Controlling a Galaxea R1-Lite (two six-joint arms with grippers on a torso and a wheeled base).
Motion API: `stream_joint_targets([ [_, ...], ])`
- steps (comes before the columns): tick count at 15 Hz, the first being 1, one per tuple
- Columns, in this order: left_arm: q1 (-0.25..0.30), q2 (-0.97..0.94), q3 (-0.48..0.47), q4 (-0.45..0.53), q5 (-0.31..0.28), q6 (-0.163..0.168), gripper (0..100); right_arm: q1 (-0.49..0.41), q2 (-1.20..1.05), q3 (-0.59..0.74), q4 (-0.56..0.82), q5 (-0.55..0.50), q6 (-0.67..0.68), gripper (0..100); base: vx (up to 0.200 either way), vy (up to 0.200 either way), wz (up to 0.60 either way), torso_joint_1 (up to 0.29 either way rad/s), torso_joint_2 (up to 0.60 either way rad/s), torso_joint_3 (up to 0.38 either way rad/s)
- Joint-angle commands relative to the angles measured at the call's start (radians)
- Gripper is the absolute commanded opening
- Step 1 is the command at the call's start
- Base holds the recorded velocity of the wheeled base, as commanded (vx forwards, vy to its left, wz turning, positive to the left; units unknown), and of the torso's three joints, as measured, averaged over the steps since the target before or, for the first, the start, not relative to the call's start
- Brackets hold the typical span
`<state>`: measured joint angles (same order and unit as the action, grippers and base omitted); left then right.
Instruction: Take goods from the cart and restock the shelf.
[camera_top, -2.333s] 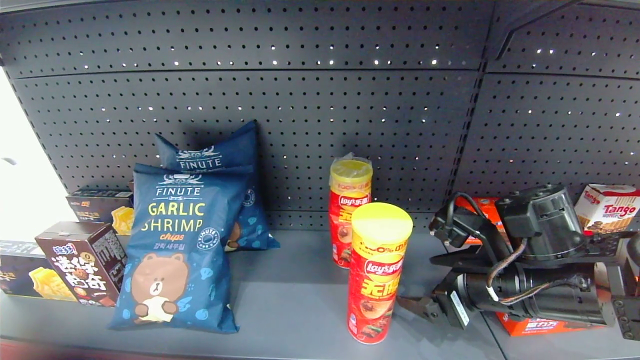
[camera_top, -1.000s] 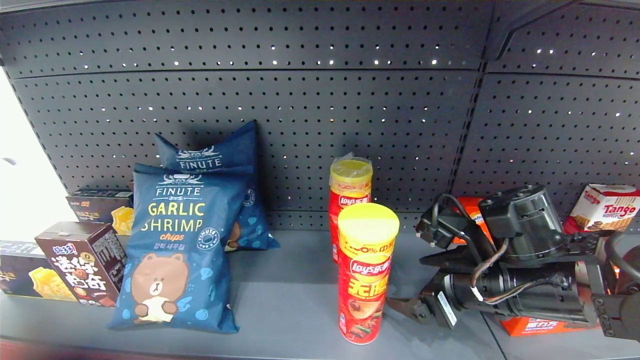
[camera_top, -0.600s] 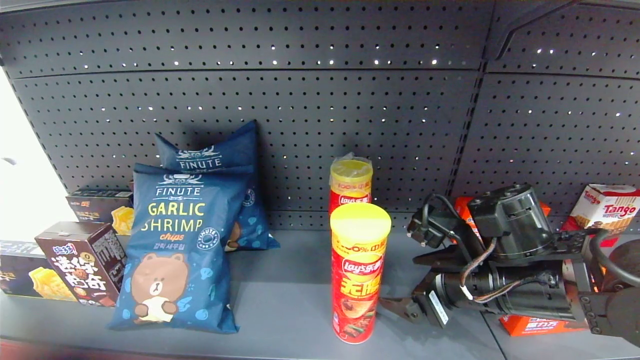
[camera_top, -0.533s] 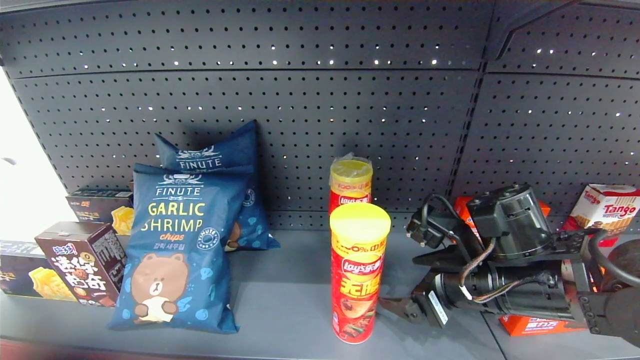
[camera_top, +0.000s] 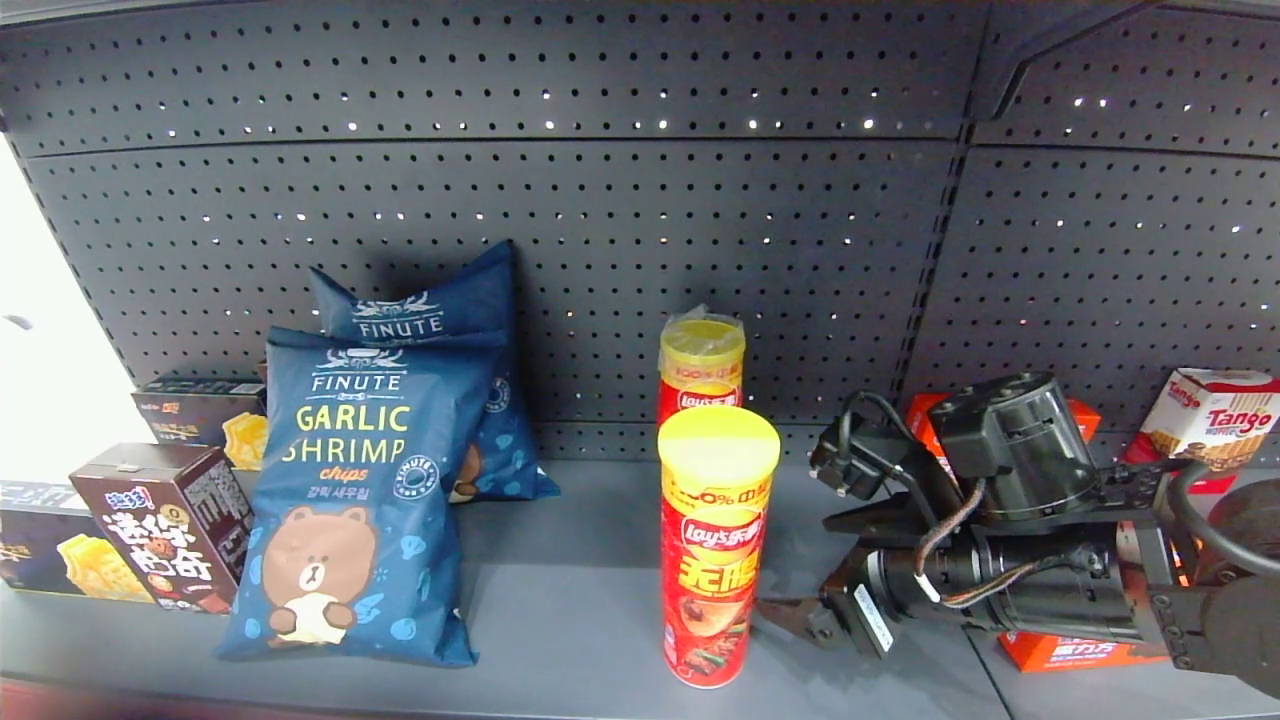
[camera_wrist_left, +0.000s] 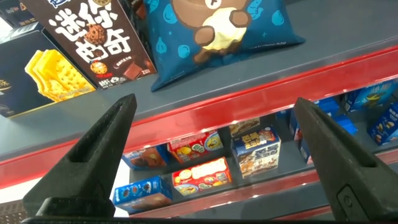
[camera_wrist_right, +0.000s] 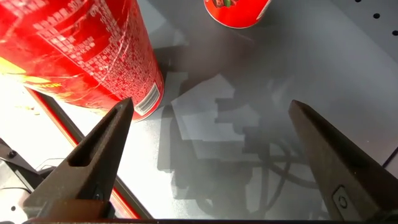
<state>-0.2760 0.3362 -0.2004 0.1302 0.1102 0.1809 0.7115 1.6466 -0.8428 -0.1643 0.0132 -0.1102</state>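
**Shelf status: front can standing, both grippers open**

1. Front can (camera_top: 718, 545): stands upright on the shelf (camera_top: 580, 600), near the front edge, yellow lid on top. It is directly in front of the rear can (camera_top: 701, 365), which stands upright against the pegboard (camera_top: 600, 200).
2. Right gripper (camera_top: 800, 565): lies low over the shelf, to the right of the front can, pointing toward it. Its fingers (camera_top: 795, 615) are spread apart and hold nothing. The nearer fingertip is just beside the lower part of the can; contact cannot be confirmed. In the right wrist view the front can (camera_wrist_right: 81, 56) lies outside the gap of the right gripper (camera_wrist_right: 211, 106), beside one finger, with the base of the rear can (camera_wrist_right: 236, 9) farther off.
3. Left gripper (camera_wrist_left: 216, 102): hangs off the shelf's red edge strip (camera_wrist_left: 249, 93), fingers wide apart and empty, facing a blue bag (camera_wrist_left: 217, 25) and a dark box (camera_wrist_left: 93, 37).
4. Other stock: two blue bags (camera_top: 350, 500) lean left of the cans; an orange box (camera_top: 1060, 650) sits beneath the right arm.
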Motion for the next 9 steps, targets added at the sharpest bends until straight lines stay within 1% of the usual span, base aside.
stream_joint_targets([
  [1, 0.000, -0.011, 0.003, 0.000, 0.000, 0.000, 100, 0.003, 0.006, 0.001, -0.001, 0.001, 0.000, 100, 0.000, 0.000, 0.00, 0.000, 0.00, 0.000],
  [9, 0.000, -0.011, 0.003, 0.000, 0.000, 0.000, 100, -0.003, -0.007, 0.005, -0.001, 0.001, 0.000, 100, 0.000, 0.000, 0.00, 0.000, 0.00, 0.000],
])
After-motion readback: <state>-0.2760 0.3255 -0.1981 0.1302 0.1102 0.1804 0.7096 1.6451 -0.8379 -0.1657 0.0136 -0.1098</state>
